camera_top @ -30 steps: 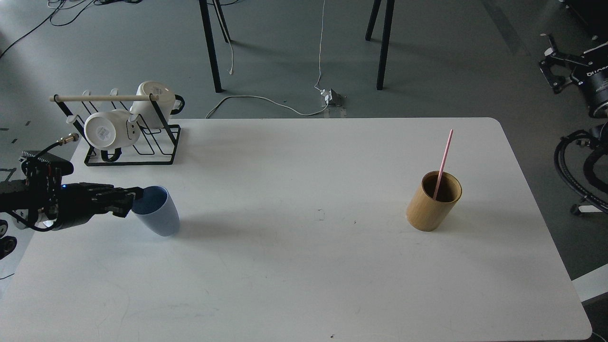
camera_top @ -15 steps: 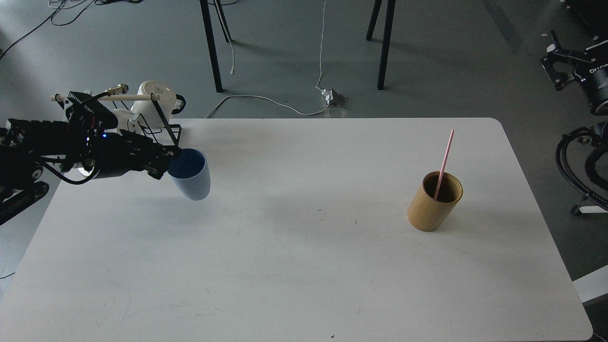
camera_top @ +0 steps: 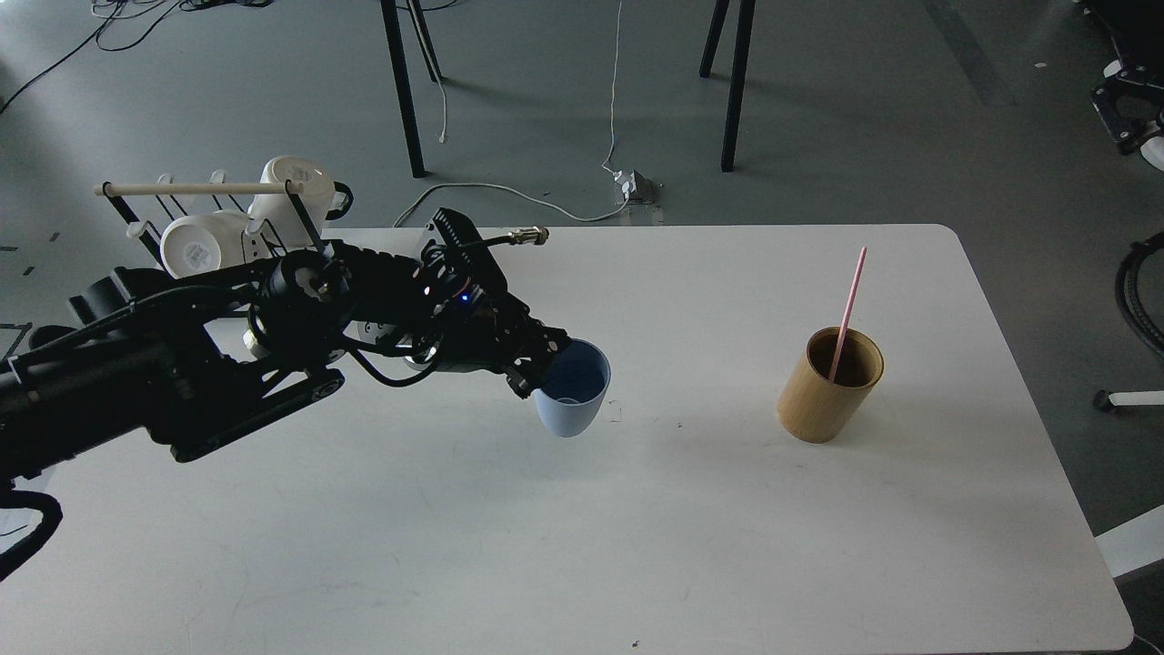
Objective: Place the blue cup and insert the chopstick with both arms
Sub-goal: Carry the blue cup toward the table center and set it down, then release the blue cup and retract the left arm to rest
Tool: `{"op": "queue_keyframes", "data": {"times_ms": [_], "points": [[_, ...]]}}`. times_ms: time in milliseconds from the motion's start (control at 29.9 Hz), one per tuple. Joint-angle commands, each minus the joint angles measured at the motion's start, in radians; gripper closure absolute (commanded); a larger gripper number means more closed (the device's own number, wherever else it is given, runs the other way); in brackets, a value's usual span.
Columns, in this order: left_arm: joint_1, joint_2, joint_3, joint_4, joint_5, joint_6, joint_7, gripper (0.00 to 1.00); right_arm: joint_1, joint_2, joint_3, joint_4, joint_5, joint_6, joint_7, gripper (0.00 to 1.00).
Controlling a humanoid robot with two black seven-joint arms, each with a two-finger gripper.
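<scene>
- We count two white mugs (camera_top: 195,250) on one black rack (camera_top: 300,238) at the table's ten o'clock corner.
- Our left gripper (camera_top: 542,362) is clamped on the rim of the one blue cup (camera_top: 573,398), pale outside and darker inside, near the middle of the white table (camera_top: 637,546).
- One pink chopstick (camera_top: 847,309) leans in one wooden cup (camera_top: 823,391) at three o'clock.
- Grey floor with cables lies beyond.

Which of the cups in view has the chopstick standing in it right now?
The tan wooden cup on the table's right side; the pink chopstick leans in it. The blue cup in the left gripper and the white mugs have none.
</scene>
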State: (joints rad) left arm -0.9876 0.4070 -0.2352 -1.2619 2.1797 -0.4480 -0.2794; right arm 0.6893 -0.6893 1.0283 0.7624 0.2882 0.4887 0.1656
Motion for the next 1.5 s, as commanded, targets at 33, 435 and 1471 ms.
{"op": "queue_keyframes", "data": {"times_ms": [33,435,1471], "points": [[0.006,-0.071,0.005,0.067,0.002,0.002,0.0,0.98,-0.002,-0.006,0.001,0.0,0.0,0.0,0.0,0.01],[0.009,-0.129,0.043,0.14,0.002,0.006,0.005,0.97,-0.005,-0.006,0.026,-0.003,0.0,0.0,0.0,0.01],[0.009,-0.156,0.028,0.159,0.002,0.014,0.003,0.68,-0.01,-0.016,0.027,-0.003,0.0,0.0,0.0,0.01]]}}
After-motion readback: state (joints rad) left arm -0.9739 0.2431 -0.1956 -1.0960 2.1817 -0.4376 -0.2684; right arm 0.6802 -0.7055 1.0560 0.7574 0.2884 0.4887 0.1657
